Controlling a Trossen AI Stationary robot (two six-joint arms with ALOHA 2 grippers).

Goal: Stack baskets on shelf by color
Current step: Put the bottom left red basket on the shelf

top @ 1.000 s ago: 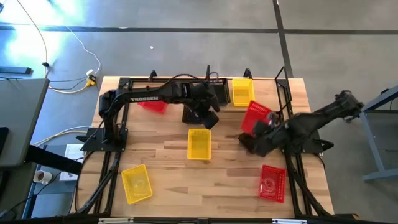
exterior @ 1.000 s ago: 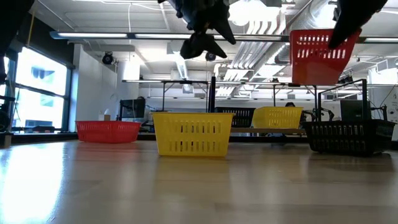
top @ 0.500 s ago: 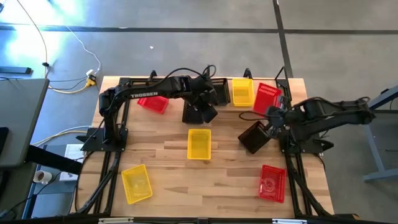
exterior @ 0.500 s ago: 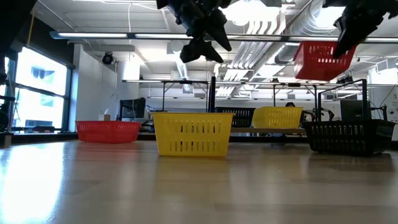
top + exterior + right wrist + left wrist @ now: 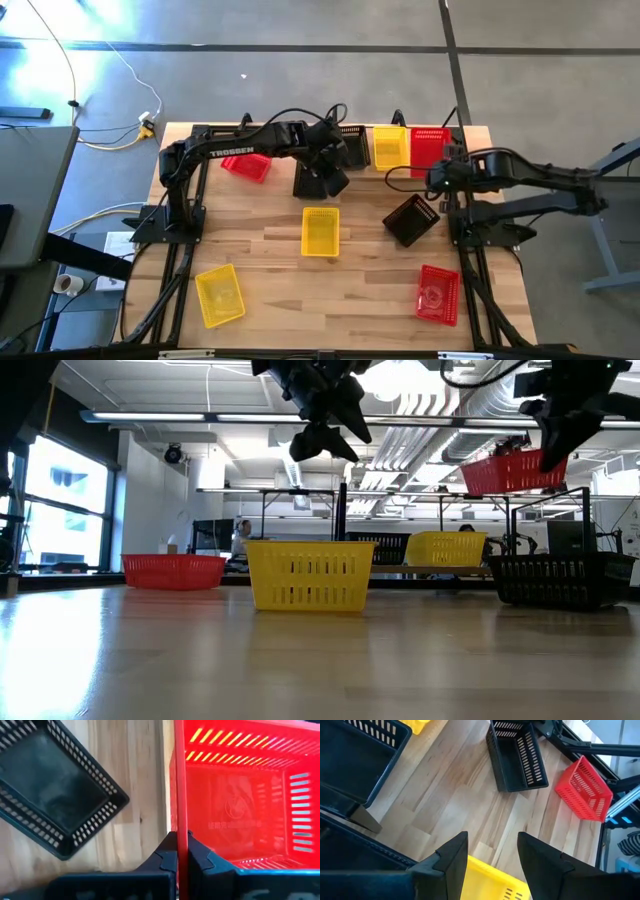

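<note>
Light wooden table [image 5: 370, 270], yellow basket [image 5: 320, 231] at its centre, another yellow basket [image 5: 219, 295] near the front left corner, red basket [image 5: 438, 294] front right, black basket [image 5: 411, 220] toward the right edge, red basket [image 5: 246, 167] back left

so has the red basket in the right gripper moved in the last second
Yes. In the high view the red basket, held by the right gripper, has gone from in front of the yellow basket on the shelf to right beside it.

Red basket [image 5: 429, 148] raised above shelf [image 5: 400, 127]

"TROSSEN" reads in white on the left arm [image 5: 235, 153]; the red basket's [image 5: 240, 815] embossed mark is illegible.
</note>
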